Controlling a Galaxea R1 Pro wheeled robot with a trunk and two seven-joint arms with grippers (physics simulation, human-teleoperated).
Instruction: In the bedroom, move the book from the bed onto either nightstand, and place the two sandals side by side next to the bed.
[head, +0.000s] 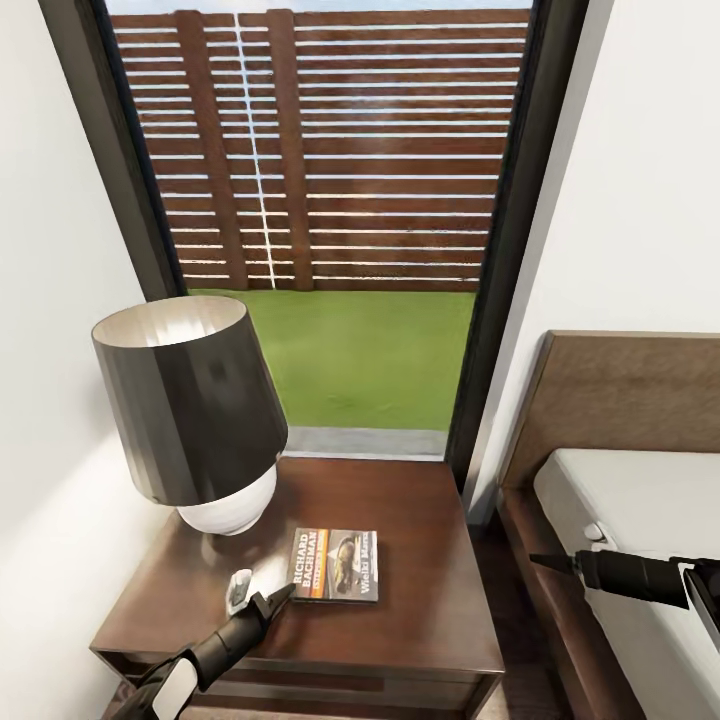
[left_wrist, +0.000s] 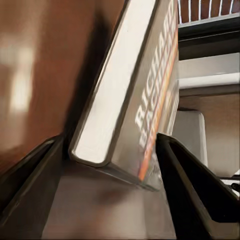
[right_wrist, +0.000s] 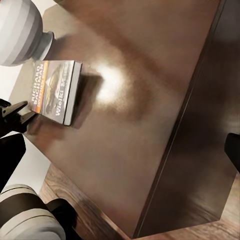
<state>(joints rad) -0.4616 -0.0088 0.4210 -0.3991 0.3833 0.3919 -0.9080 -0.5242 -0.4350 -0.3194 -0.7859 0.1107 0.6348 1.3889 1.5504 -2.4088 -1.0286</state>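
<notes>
The book (head: 334, 565) is held tilted just above the nightstand (head: 420, 620) tabletop, cover up, between the front edge and the lamp (head: 190, 410), which stands at the rear left corner. The first part of the task therefore appears to be near its end: the book is off the bed (head: 640, 500) but not yet resting on the glossy wood. The left tool (head: 275, 598) sits at the book's near left corner. In the left wrist view its two fingers (left_wrist: 190, 190) are spread on either side of that corner, one under the book and one over it; the book (left_wrist: 135, 100) hangs between them rather than resting on the wood. The step in hand is judged to be the lowering and release. The next move calls for lowering the book onto the wood and then drawing the left tool straight back, so that neither finger drags the corner and slides the book toward the edge. The sandals would then be the remaining work. The book's long axis runs across the tabletop, roughly parallel to the front edge. The title reads sideways from the robot's position, and the spine lies along the side facing away from the lamp in the right wrist view (right_wrist: 52, 90). The right tool (head: 556, 563) hangs over the bed's near edge, well apart from the book; whether it is spread or closed cannot be told.
</notes>
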